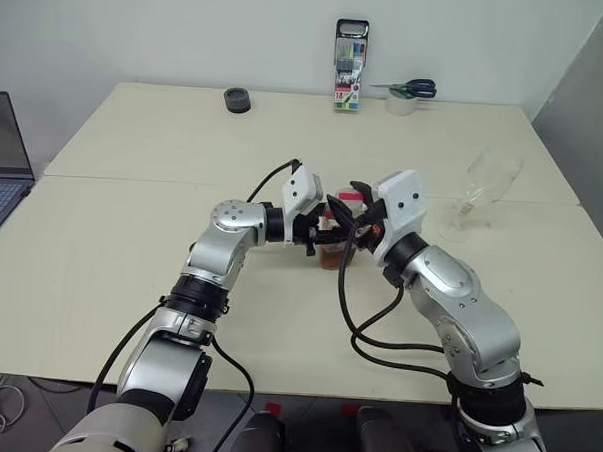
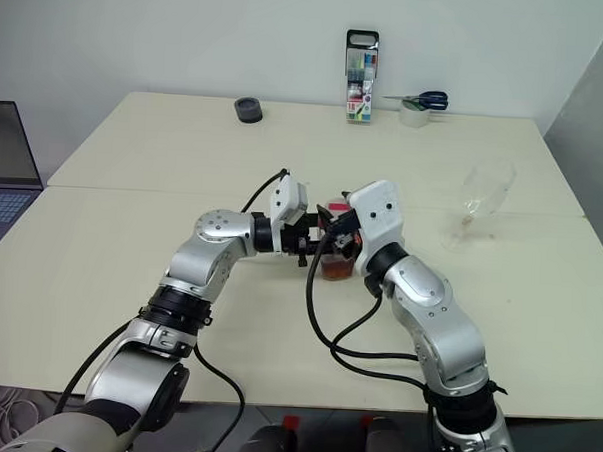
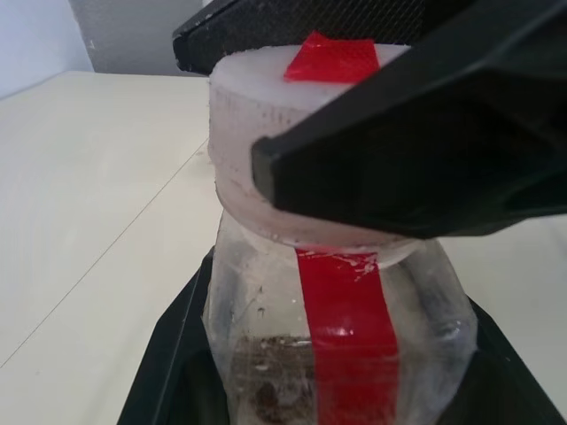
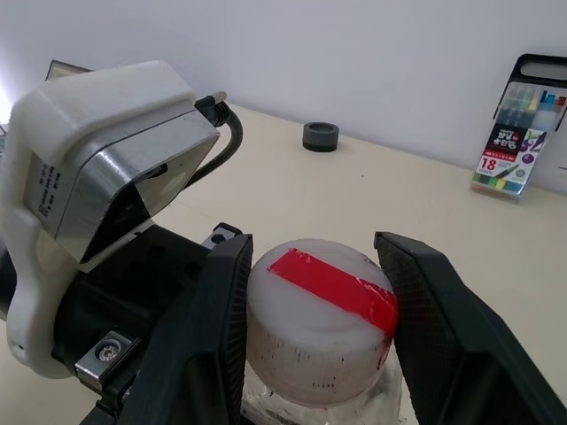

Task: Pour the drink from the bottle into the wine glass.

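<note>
The bottle [image 1: 335, 245] stands near the table's middle, clear plastic with a red strip [image 3: 347, 328] and a white cap [image 4: 319, 319] with red tape on top. A little reddish-brown drink [image 1: 333, 256] sits in its bottom. My left gripper [image 1: 324, 233] reaches in from the left and is shut on the bottle's body. My right gripper [image 4: 314, 257] comes from the right, its two black fingers [image 4: 221, 328] pressed on either side of the cap. The wine glass [image 1: 480, 189], clear and stemmed, stands to the right of both grippers, apart from them.
A laptop [image 1: 2, 163] lies at the table's left edge. Along the far edge are a black roll [image 1: 237, 100], a pen set [image 1: 350, 66] and scissors [image 1: 416, 88] on a tape roll [image 1: 400, 103]. Black cables [image 1: 362, 334] hang from my right arm.
</note>
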Action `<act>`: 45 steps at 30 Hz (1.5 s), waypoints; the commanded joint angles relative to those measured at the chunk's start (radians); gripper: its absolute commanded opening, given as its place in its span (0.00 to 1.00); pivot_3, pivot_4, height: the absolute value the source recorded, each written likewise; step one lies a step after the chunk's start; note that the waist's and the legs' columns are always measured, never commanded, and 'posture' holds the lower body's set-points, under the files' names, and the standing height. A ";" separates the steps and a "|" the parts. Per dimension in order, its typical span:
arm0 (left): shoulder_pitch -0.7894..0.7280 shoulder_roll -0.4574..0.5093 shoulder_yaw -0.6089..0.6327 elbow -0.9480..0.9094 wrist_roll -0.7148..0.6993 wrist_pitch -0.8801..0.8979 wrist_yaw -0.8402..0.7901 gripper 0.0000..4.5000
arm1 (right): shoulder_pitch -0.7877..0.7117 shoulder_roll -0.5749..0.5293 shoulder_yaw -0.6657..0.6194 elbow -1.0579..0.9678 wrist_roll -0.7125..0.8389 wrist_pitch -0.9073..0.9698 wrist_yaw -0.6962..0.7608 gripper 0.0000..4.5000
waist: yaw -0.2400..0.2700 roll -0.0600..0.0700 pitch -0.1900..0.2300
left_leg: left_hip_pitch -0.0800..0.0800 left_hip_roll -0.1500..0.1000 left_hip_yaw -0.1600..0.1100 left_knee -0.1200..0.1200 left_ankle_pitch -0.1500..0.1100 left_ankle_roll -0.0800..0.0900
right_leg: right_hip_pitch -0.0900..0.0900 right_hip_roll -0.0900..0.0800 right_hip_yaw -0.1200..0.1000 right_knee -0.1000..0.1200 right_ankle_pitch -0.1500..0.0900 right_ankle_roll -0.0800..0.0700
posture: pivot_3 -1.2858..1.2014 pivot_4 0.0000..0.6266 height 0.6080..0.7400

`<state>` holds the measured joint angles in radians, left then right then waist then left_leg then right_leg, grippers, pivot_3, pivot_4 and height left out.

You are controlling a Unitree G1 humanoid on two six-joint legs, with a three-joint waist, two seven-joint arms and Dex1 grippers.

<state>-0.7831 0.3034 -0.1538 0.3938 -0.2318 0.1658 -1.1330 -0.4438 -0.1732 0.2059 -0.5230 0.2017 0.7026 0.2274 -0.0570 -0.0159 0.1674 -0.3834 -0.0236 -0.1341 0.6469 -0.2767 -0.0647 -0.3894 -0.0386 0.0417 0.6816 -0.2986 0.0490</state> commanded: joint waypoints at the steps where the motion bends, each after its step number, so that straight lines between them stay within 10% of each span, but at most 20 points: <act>1: -0.018 0.018 0.001 -0.053 -0.013 -0.005 -0.030 0.40 | -0.015 -0.075 -0.010 0.002 0.077 -0.079 0.191 0.41 | 0.000 0.000 0.000 | 0.000 0.000 0.000 0.000 0.000 0.000 | 0.000 0.000 0.000 0.000 0.000 0.000 | 0.52 0.24 1.00; 6: -0.031 0.064 -0.004 -0.050 -0.017 -0.023 -0.115 0.40 | -0.158 -0.317 -0.050 0.219 0.203 -0.191 0.657 0.41 | 0.000 0.000 0.000 | 0.000 0.000 0.003 0.001 -0.002 0.003 | 0.001 0.000 0.000 -0.001 0.000 0.000 | 0.52 0.24 1.00; 11: -0.042 0.076 0.008 -0.039 -0.021 -0.029 -0.122 0.40 | -0.294 -0.413 -0.048 0.368 0.252 -0.147 0.827 0.49 | -0.002 0.000 0.000 | 0.001 0.001 0.004 0.000 -0.002 0.004 | 0.001 0.001 -0.001 0.000 0.000 0.000 | 0.52 0.24 1.00; 18: -0.016 0.063 0.021 -0.051 -0.024 -0.009 -0.071 0.40 | -0.286 -0.382 -0.157 0.289 0.298 -0.088 0.685 1.00 | 0.001 0.000 0.000 | -0.001 0.000 0.001 0.001 -0.001 0.002 | 0.000 -0.001 0.000 -0.001 0.000 0.000 | 0.52 0.24 1.00; 30: -0.019 0.028 0.021 -0.022 -0.022 -0.015 -0.036 0.40 | -0.052 -0.124 -0.066 -0.068 0.125 0.019 0.116 1.00 | 0.001 0.000 0.000 | 0.000 0.001 0.000 0.001 0.000 0.000 | 0.000 0.000 0.000 0.001 0.000 0.000 | 0.52 0.24 1.00; 45: -0.037 0.015 0.019 0.003 -0.017 -0.031 -0.041 0.40 | -0.022 -0.024 -0.027 -0.028 0.038 0.019 0.018 1.00 | 0.000 0.000 0.000 | 0.000 0.000 0.000 0.000 0.001 0.000 | 0.000 0.000 0.000 0.000 0.000 0.000 | 0.52 0.24 1.00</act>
<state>-0.7919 0.3224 -0.1491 0.4090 -0.2358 0.1614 -1.1696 -0.4584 -0.2062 0.1847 -0.5374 0.2446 0.7297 0.2538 -0.0567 -0.0154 0.1676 -0.3837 -0.0235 -0.1345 0.6470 -0.2761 -0.0650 -0.3897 -0.0385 0.0416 0.6819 -0.2986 0.0490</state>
